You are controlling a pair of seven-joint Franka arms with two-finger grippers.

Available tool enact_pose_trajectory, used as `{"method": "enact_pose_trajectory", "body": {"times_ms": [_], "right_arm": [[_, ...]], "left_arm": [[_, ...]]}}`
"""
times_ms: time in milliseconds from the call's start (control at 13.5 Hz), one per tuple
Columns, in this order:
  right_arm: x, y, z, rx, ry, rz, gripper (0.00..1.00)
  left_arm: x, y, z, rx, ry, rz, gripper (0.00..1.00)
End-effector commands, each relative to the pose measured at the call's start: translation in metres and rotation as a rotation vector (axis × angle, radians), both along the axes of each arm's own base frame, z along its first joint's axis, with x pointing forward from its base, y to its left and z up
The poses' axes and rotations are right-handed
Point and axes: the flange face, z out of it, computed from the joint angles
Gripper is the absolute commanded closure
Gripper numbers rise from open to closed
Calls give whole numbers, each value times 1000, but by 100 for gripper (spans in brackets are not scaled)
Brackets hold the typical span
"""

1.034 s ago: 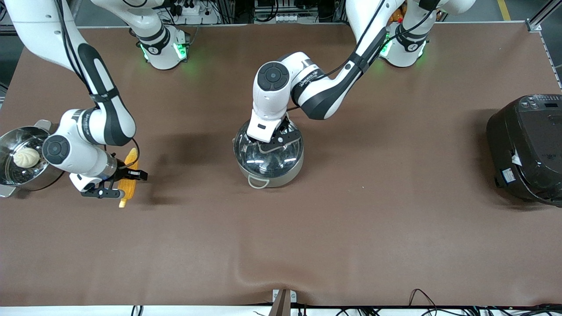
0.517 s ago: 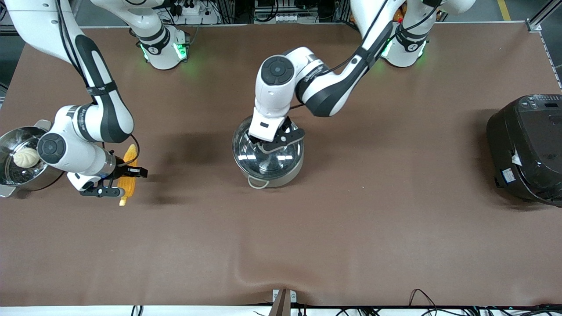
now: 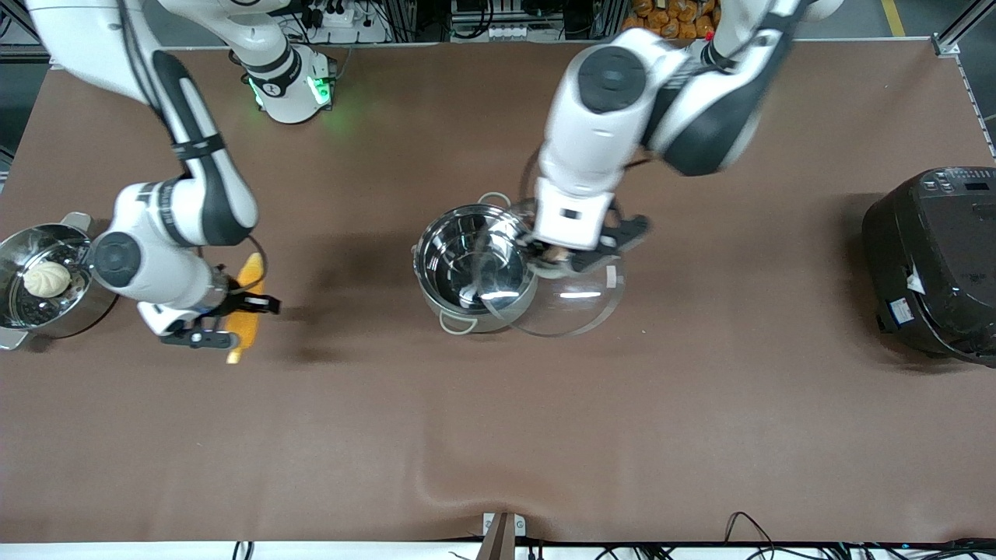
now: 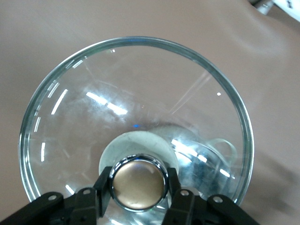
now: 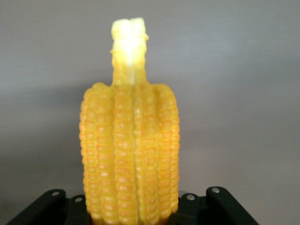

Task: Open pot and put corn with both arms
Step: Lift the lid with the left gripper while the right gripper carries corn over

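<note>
Your left gripper (image 3: 580,253) was clamped on the tan knob (image 4: 138,183) of the glass lid (image 3: 564,299), held over the stainless pot's (image 3: 475,268) rim toward the left arm's end. Your right gripper (image 3: 226,319) pinched the corn (image 3: 247,299) above the table (image 3: 700,404), beside the steamer pot (image 3: 39,280) at the table's edge.

No legible text, label or number anywhere.
</note>
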Motion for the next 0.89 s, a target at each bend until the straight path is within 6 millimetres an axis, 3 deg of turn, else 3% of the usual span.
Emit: {"method": "enact_pose_trajectory", "body": {"times_ms": [0,221,443,664,812], "right_arm": [[-10,79,31,-12,5,-27,100],[-20,169,59,-18,-4,21,100],[-45,251,59,-35,2,139,100],[-64,326,48,-40,-20,134,100],[-72,359,35,-57,-37,133,100]], "left_arm": [[18,62,-14,55,32,-89,100],[47,148,-48,105,85,-217,100],[61,218,-101,102,97,-230,100],[47,248,-163,91,73,-237,100],[34,251,-193,87,75,-239,100]]}}
